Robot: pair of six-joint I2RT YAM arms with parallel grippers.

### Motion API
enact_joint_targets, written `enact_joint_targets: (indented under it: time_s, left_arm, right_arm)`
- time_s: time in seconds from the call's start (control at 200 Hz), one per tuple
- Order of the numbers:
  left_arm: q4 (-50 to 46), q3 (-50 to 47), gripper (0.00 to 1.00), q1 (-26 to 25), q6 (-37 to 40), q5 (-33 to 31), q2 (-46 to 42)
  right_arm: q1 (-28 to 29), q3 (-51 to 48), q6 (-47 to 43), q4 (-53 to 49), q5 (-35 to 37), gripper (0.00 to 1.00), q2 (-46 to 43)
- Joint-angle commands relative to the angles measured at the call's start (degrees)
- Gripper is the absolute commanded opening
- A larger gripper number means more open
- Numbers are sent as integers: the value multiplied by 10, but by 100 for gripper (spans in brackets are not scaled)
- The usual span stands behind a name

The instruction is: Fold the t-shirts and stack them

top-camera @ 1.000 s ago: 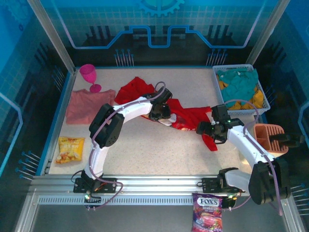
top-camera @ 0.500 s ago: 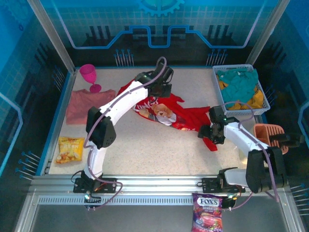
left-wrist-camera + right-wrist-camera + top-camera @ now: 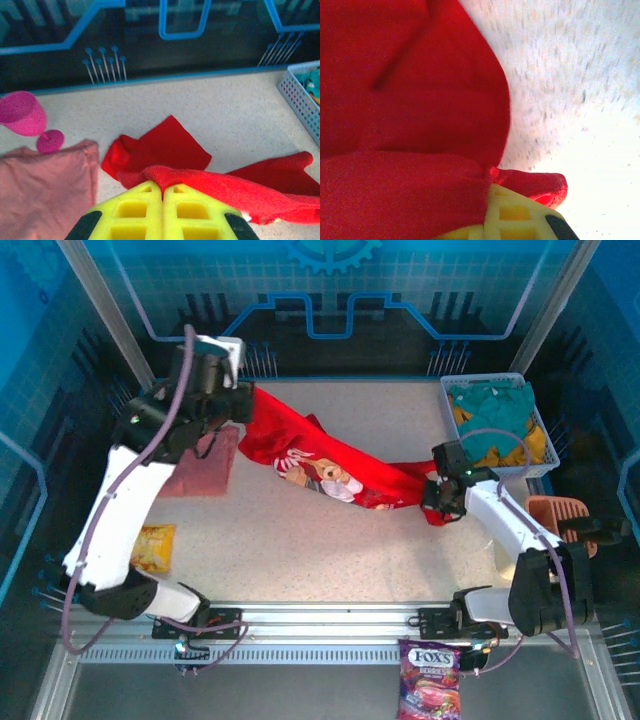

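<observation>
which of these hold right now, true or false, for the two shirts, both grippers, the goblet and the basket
1. The left gripper is shut on the bright red cloth t-shirt. True.
2. The right gripper is open, clear of that shirt. False: it is shut on the shirt's right end.
3. The dusty salmon-pink cloth t-shirt lies in the white mesh plastic basket. False: it lies on the pale speckled table, at the far left.
4. The magenta plastic goblet stands beside the salmon-pink t-shirt. True.
</observation>
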Motion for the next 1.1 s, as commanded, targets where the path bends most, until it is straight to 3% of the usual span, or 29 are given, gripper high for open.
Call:
enact_joint_targets:
  time_s: [0.0,0.22,0.4,0.515,0.6,0.68,0.825,1.096]
  left_arm:
    - [0,4,0,34,28,15,11]
    - [127,-11,0,108,27,92,81]
    - [127,153,0,166,-7,177,238]
    - [129,237,0,169,19,153,284]
    - [97,269,0,171,32,145,288]
    - [118,176,0,165,36,146,232]
    - [250,-150,0,138,35,126,26]
    - [70,-372,0,98,-94,119,-216]
  right_arm:
    - [10,75,-10,-18,45,0,0]
    - [13,257,-10,44,127,0,89]
    - [8,449,-45,58,170,0,187]
    - [9,502,-62,39,160,0,205]
    - [15,462,-58,21,153,0,175]
    - [23,384,-43,8,144,0,131]
    - [49,227,-14,-27,137,1,47]
    - [96,85,52,-154,121,5,-68]
